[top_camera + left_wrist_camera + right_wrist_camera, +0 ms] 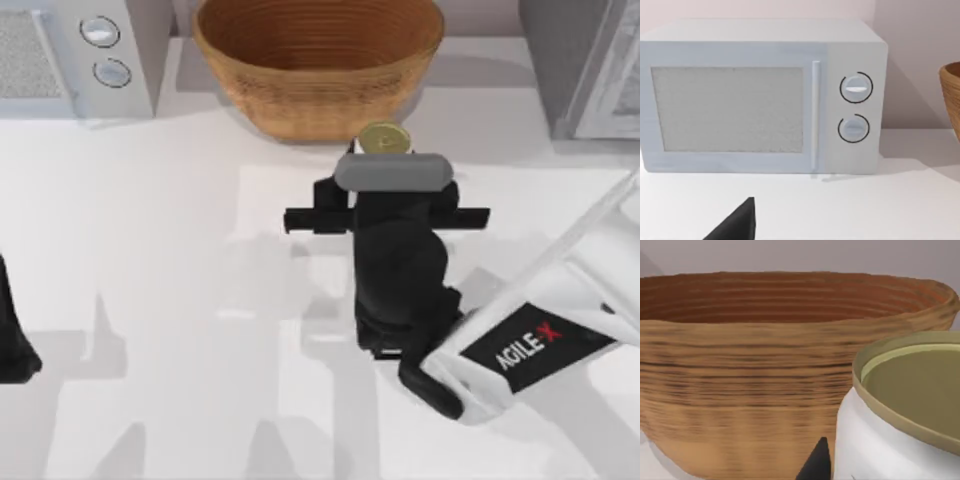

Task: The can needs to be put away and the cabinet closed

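Right tool (385,172) hovers mid-table, its fingers' spread hidden beneath the wrist. Just beyond its tip stands the can (383,139), upright on the table (180,250), right beside the wicker bowl (318,60). Left tool (15,345) idles at the table's left edge.

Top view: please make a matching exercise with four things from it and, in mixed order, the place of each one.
Things:
1. microwave
2. wicker bowl
3. can
4. left gripper

Places:
A. left edge of the table, parked
B. far left corner
C. just in front of the bowl, at the right gripper
D. far middle of the table

Pairs: 1-B, 2-D, 3-C, 4-A
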Robot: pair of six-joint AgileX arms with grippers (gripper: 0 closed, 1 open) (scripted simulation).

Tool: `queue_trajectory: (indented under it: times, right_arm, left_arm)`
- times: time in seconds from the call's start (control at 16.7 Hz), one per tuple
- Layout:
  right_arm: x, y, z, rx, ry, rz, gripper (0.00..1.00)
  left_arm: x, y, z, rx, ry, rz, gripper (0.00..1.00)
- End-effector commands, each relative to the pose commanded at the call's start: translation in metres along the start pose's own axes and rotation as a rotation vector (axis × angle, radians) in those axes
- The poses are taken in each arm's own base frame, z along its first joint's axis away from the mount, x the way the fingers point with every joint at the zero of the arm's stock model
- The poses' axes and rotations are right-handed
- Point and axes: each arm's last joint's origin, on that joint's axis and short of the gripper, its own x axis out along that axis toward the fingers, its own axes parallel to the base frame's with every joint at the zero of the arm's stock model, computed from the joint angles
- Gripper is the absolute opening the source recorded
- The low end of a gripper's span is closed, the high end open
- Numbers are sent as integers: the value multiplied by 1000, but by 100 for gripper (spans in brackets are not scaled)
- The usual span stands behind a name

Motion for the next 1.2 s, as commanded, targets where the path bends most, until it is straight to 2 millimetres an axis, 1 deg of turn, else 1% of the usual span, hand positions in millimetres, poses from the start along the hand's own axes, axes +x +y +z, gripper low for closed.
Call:
queue_trajectory:
  times: [0.18, 0.36, 0.48, 0.6, 0.9, 1.02, 1.2]
  right_arm:
    - [-1, -1, 22, 1, 0, 0, 0]
    - [-3, -4, 51, 0, 0, -1, 0]
    - [-6, -6, 64, 0, 0, -1, 0]
    - [-7, -6, 68, 1, 0, -1, 0]
    - [-6, -9, 67, -3, 6, 2, 0]
    - [-5, -22, 69, -29, 34, 16, 0]
    - [-9, -55, 83, -54, 71, 47, 0]
  left_arm:
    - [0, 0, 0, 0, 0, 0, 100]
    - [0, 0, 0, 0, 0, 0, 100]
    - [0, 0, 0, 0, 0, 0, 100]
    - [0, 0, 0, 0, 0, 0, 100]
    - [0, 0, 0, 0, 0, 0, 100]
    - [0, 0, 0, 0, 0, 0, 100]
    - [0, 0, 0, 0, 0, 0, 100]
